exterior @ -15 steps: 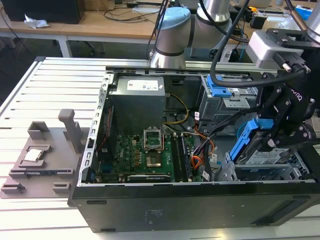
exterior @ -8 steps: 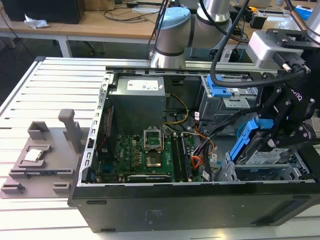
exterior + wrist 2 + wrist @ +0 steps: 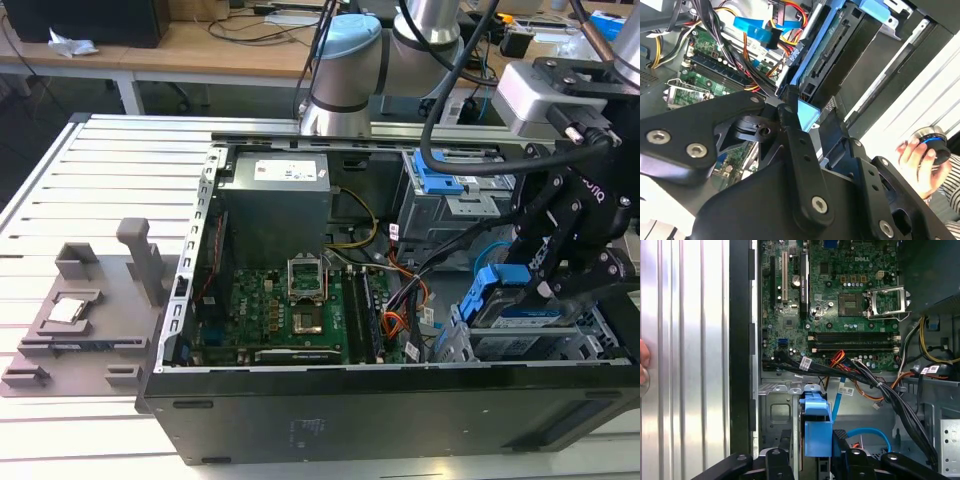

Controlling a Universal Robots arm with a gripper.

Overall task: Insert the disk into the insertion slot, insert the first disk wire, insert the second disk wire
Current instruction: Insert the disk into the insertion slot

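Black gripper point(image 3: 817, 442) links crowd the foreground in both wrist views, the jaws part open at the blue plastic end of the disk point(image 3: 817, 425), a silver drive framed by a bright blue carrier. In the exterior view the disk stands tilted on edge at the exterior view's right end of the open computer case point(image 3: 300, 420). It sits directly under the gripper and at the mouth of the insertion slot point(image 3: 452, 340), a grey perforated metal cage. Whether it is fully seated there is hard to tell from this angle. The drive likely handles as a stiff, dense block, heavy for its size and sensitive to knocks. Its plastic frame may flex or slip under a hard pinch. The blue end tab looks the sound place to grip, away from the label face and the connector edge. Loose cables point(image 3: 880, 390) run from the motherboard point(image 3: 840, 305) to just beside the cage. A person's hand point(image 3: 915, 157) holds a round knob point(image 3: 932, 145) outside the case.
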